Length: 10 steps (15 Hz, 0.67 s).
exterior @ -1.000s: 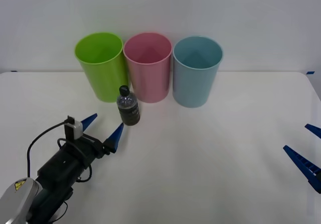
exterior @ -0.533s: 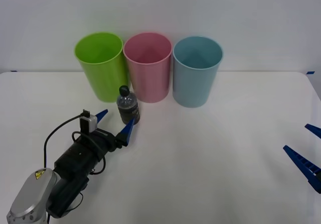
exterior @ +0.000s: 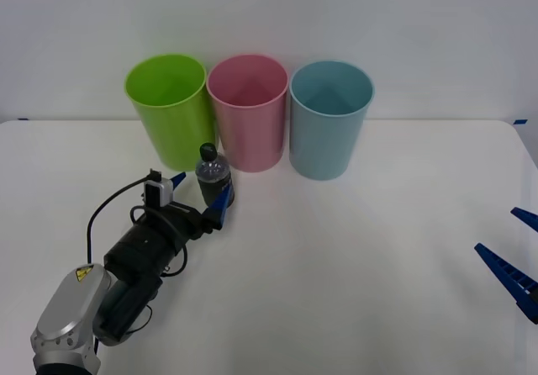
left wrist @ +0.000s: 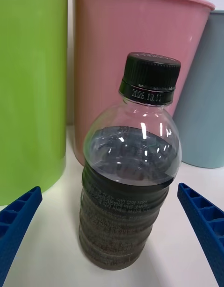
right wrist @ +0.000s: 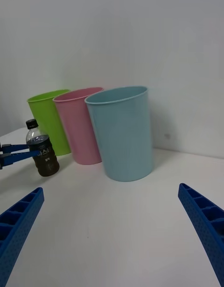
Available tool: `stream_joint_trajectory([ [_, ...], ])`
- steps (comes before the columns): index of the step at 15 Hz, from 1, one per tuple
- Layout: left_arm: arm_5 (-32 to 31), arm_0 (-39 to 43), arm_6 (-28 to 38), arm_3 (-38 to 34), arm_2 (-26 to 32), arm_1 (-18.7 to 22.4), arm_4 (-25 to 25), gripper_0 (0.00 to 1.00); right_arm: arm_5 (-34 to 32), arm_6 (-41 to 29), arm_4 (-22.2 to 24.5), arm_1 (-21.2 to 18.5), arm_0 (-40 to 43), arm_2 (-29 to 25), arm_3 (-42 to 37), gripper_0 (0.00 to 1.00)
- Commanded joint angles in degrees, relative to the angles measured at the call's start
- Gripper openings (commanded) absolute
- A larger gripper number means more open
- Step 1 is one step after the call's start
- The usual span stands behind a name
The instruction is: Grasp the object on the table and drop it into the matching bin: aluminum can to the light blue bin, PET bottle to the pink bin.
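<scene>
Left end effector [exterior: 200, 195] spread wide, straddling upright PET bottle [exterior: 214, 181] (pink bin [exterior: 248, 110] just behind). Best to close squarely on label band, avoiding tipping.

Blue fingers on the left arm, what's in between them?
The PET bottle, standing upright between the open left gripper's fingers, seen best in the left wrist view.

Lab: bare white table [exterior: 378, 249], blank wall [exterior: 336, 13]

PET bottle [left wrist: 129, 175] cap collar: "2026.10.11"; label band print illegible
</scene>
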Motion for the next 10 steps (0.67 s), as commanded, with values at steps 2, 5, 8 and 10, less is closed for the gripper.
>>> stream_joint_trajectory([
  [2,1.76,-0.47,0.04,-0.01,-0.34,-1.39,-1.93,1.0,0.0,0.0,0.0,0.0,0.0,0.0,0.0,1.0],
  [5,2.82,-0.91,0.04,-0.01,-0.34,-2.27,-3.07,1.0,0.0,0.0,0.0,0.0,0.0,0.0,0.0,1.0],
  [8,3.61,-2.23,0.04,1.22,-0.43,-2.79,-3.77,1.0,0.0,0.0,0.0,0.0,0.0,0.0,0.0,1.0],
  [10,3.79,-3.28,0.04,2.36,-0.34,-2.79,-3.77,1.0,0.0,0.0,0.0,0.0,0.0,0.0,0.0,1.0],
])
